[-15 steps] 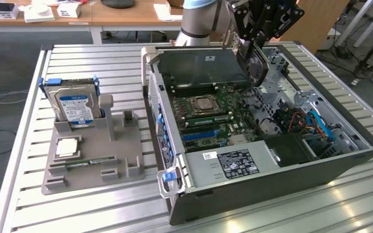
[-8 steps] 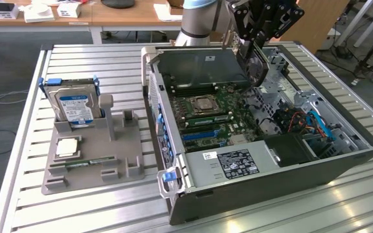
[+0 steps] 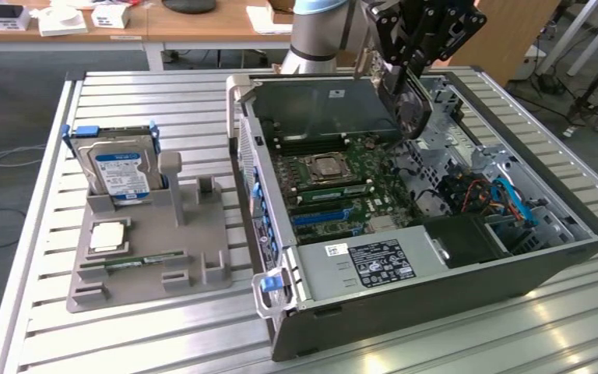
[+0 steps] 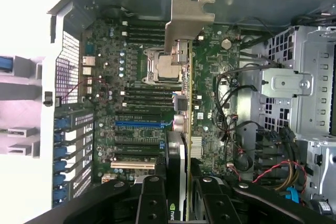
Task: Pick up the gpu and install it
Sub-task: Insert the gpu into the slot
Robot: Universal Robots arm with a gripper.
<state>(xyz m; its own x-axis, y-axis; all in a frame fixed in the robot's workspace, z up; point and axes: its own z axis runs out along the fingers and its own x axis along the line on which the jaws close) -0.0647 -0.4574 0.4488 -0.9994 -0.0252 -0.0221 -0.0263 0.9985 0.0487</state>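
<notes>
Pale matt metal bracket (image 4: 191, 14) on the gpu (image 4: 185, 106), matt black gripper (image 4: 181, 195), ribbed shiny metal table (image 3: 153, 93)

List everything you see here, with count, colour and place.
gpu: one, dark with pale bracket, held over the open case
computer case: one, dark grey, lying open on the table
motherboard: one, green, inside the case
power supply: one, grey, inside the case
tray: one, grey, exterior view's left of the case
hard drive: one, silver, standing in the tray
RAM stick: one, green, lying in the tray
table: one, silver slats, under everything
end effector: one, black, shut on the gpu
</notes>
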